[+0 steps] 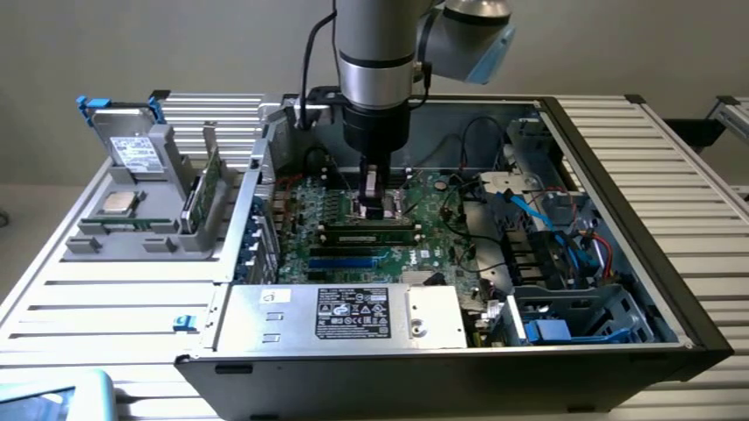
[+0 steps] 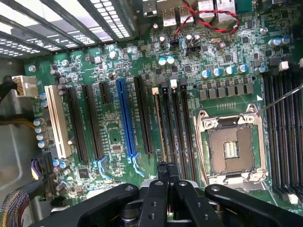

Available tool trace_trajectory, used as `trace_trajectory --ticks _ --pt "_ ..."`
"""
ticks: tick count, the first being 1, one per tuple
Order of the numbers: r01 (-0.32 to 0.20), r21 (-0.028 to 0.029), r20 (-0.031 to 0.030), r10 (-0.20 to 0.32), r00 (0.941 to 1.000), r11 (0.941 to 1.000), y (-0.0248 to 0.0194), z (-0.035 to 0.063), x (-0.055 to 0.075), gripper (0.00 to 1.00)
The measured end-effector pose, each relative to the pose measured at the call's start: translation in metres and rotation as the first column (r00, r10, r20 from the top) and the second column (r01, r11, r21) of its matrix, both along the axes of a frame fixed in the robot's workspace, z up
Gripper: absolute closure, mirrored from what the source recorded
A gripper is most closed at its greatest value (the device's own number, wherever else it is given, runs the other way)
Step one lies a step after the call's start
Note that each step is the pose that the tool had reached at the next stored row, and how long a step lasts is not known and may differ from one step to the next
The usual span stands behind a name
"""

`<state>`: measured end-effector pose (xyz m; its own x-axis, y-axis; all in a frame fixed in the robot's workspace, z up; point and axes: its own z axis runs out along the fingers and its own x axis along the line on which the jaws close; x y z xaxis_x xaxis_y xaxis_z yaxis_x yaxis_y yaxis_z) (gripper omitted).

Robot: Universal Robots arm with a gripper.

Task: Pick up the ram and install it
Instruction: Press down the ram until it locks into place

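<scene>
Motherboard [image 2: 118, 123] work is under way inside the open computer case [image 1: 655, 289] on the slatted tabletop [image 1: 105, 298]. The tool [image 1: 377, 209] hangs just over the memory slots with its fingers [image 2: 166, 177] pinched together, nothing visibly between them. A ram [image 1: 372, 235] stick already lies seated in a slot directly beneath; a second ram stick appears to stand upright in the grey holder [image 1: 146, 232] outside the case, though that is hard to confirm. So the step looks like pressing home, which calls for even downward force along the stick. One empty CPU socket [image 2: 232, 149], one processor chip [image 1: 118, 203] on the holder.
</scene>
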<state>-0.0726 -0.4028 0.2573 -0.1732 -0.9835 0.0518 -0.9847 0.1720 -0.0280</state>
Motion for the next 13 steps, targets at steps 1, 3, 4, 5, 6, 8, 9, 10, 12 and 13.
trace_trajectory --ticks 1,3,4,5,6,8,9,10,12,13 --pt "0.014 0.0 0.0 -0.014 0.9999 0.9999 0.0 0.0 0.0 0.89" --pt "0.045 0.0 0.0 -0.045 0.999 0.999 0.0 0.0 0.0 0.89" --pt "0.06 0.0 0.0 -0.06 0.9982 0.9982 0.0 0.0 0.0 0.89" --pt "0.076 0.0 0.0 -0.076 0.9971 0.9971 0.0 0.0 0.0 0.89" --pt "0.093 0.0 0.0 -0.093 0.9957 0.9957 0.0 0.0 0.0 0.89" --pt "0.124 0.0 0.0 -0.124 0.9923 0.9923 0.0 0.0 0.0 0.89" --pt "0.14 0.0 0.0001 -0.14 0.9902 0.9902 0.0 0.0 0.0 0.89" --pt "0.156 0.0 0.0 -0.156 0.9878 0.9878 0.0 0.0 0.0 0.89" --pt "0.188 0.0 0.0 -0.188 0.9822 0.9822 0.0 0.0 0.0 0.89" --pt "0.204 0.0001 0.0 -0.204 0.9791 0.9791 0.0 -0.0001 0.0 0.89"
